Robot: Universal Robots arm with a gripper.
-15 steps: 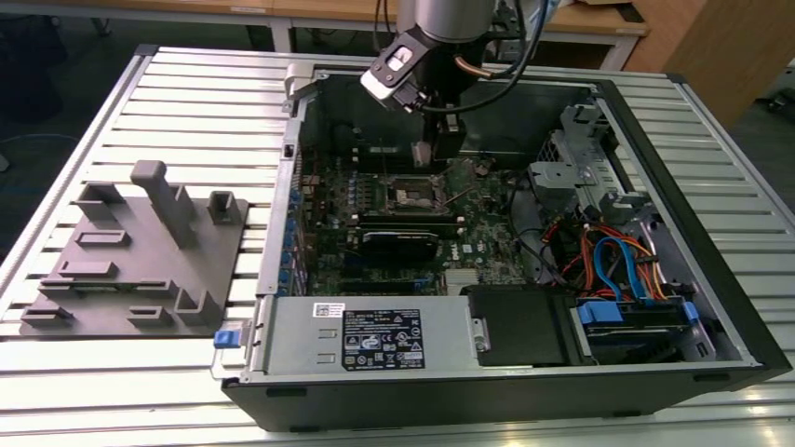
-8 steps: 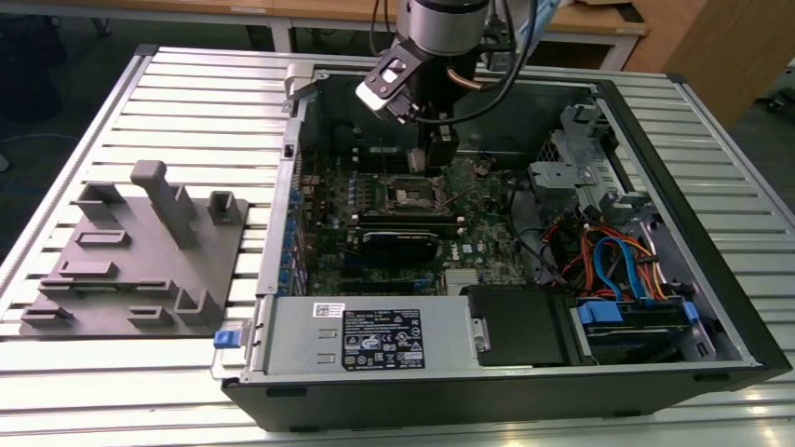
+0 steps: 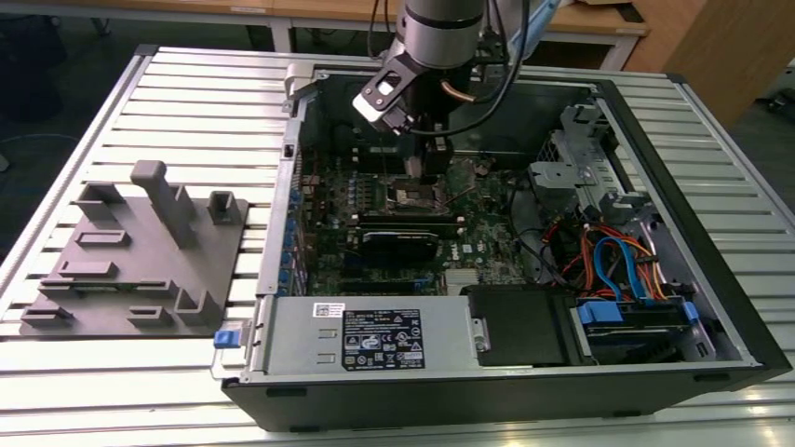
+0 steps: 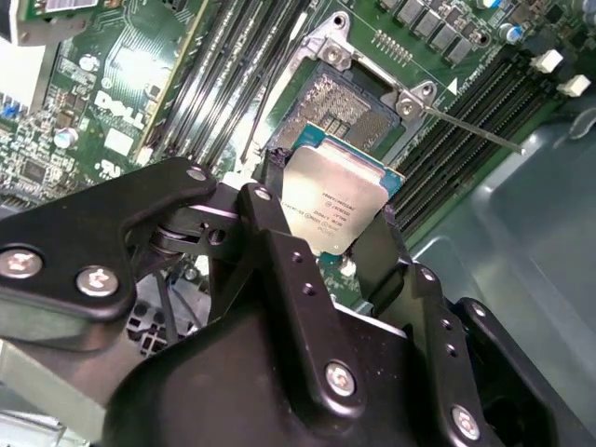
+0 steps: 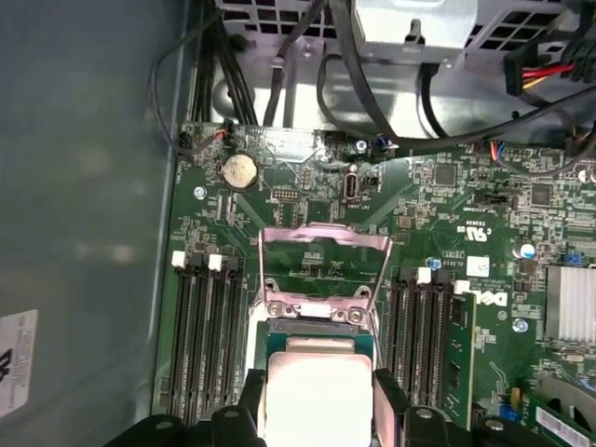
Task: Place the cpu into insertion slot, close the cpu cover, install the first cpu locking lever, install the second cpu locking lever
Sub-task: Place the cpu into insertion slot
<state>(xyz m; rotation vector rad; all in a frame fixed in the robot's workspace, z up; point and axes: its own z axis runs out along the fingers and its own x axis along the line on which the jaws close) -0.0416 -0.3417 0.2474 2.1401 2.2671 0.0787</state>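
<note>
Flanking the socket (image 4: 358, 98), long memory slots (image 5: 200, 335) run on both sides, and the cover (image 5: 324, 270) stands tilted up, open. A slatted metal desk (image 3: 186, 84) carries a grey fixture plate (image 3: 137, 270) and the open computer case (image 3: 497, 400). Inside it, the tool (image 4: 331, 191) grips the chip (image 4: 340, 200) by two edges, over the socket.

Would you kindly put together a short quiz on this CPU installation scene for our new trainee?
1. Short answer: what is the gripper holding?
2. Choose one: the cpu cover is A) shut flat over the socket, B) swung open, C) held in the jaws.
3. True or false: the insertion slot is empty.

Key: 1. the cpu, clamped between the jaws just short of the slot. 2. B. 3. True.
</note>
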